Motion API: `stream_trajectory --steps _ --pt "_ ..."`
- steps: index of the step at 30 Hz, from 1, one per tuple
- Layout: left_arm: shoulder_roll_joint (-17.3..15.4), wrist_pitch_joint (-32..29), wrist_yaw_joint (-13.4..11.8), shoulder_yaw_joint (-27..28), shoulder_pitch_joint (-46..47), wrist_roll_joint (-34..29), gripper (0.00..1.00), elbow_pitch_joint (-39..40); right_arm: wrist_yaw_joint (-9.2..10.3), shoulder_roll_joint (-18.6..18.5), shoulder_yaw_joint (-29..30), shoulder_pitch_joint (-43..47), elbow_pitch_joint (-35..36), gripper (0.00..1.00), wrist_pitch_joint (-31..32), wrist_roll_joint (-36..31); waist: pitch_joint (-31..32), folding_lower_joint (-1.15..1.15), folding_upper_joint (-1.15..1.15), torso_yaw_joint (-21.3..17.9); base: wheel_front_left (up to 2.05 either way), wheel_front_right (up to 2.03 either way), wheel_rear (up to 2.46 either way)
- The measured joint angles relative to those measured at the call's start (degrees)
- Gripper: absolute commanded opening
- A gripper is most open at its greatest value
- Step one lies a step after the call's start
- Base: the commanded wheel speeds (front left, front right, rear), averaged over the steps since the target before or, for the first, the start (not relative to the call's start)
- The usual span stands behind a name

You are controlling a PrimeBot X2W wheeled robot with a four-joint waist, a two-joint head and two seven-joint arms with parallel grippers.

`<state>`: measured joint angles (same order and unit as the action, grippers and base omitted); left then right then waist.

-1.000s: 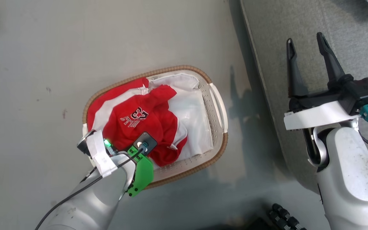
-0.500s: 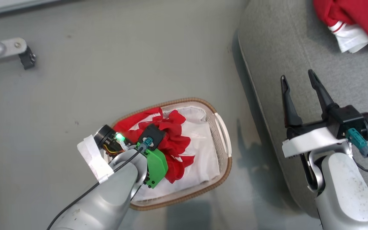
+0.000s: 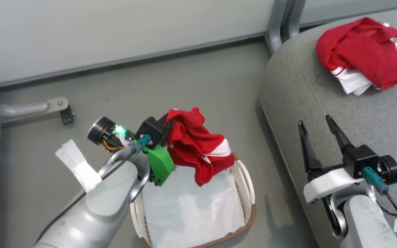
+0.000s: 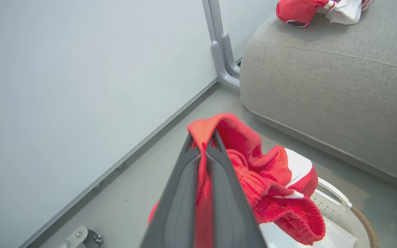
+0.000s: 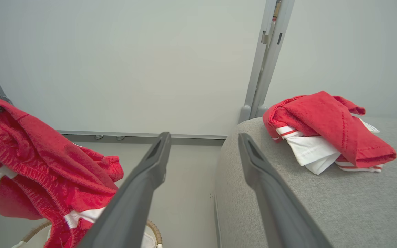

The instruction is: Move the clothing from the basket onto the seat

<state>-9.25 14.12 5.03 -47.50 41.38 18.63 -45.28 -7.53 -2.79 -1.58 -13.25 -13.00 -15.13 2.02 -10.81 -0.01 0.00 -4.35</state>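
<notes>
My left gripper (image 4: 202, 137) is shut on a fold of the red clothing (image 4: 264, 179), which hangs in a bunch above the basket (image 3: 245, 179). In the head view the left fingers are buried in this garment (image 3: 198, 148). The white cloth liner (image 3: 191, 206) lies bare inside the basket. A second red and white garment (image 3: 360, 58) lies crumpled on the grey seat (image 3: 305, 86) to the right. My right gripper (image 3: 314, 122) stands open over the seat's near edge, nothing between its fingers (image 5: 150, 165), and the held garment (image 5: 29, 155) shows at its left.
A pale wall panel runs along the far side, with a grey metal post (image 3: 277, 20) at the seat's corner. A metal foot with a black caster (image 3: 60, 106) sits on the floor at the left. Bare grey floor lies between basket and seat.
My left gripper has lifted the red garment up out of the basket, baring the liner. The head camera has tilted up, bringing the wall and seat into view. The right gripper stays open.
</notes>
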Motion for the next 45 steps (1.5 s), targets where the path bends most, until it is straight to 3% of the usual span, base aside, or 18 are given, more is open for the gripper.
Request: stream_trajectory --steps 10,21,39,45 --pt "-6.93 -7.68 -0.59 3.57 5.39 2.04 0.0 14.03 0.0 -0.01 -4.14 1.65 -0.83 1.0 -0.01 0.49 8.09 0.0 0.0 0.39 0.0 0.0 0.0" --pt "-11.27 -15.45 -1.6 6.23 9.46 3.53 0.0 27.52 0.0 0.0 -11.71 -1.46 -2.16 1.0 -0.01 2.07 9.89 0.0 0.0 -0.3 0.0 0.0 0.0" --pt "-10.45 -20.59 -2.08 4.21 11.4 4.02 0.0 39.12 0.0 -0.01 -26.53 -6.12 -6.76 1.0 -0.01 6.24 10.51 0.0 0.0 1.29 0.0 0.0 0.0" --pt "-10.32 -20.87 -2.35 3.54 11.46 4.19 0.0 40.95 0.0 0.02 -27.0 -9.49 -6.33 1.0 -0.01 7.13 10.34 0.0 0.0 1.86 0.0 0.0 0.0"
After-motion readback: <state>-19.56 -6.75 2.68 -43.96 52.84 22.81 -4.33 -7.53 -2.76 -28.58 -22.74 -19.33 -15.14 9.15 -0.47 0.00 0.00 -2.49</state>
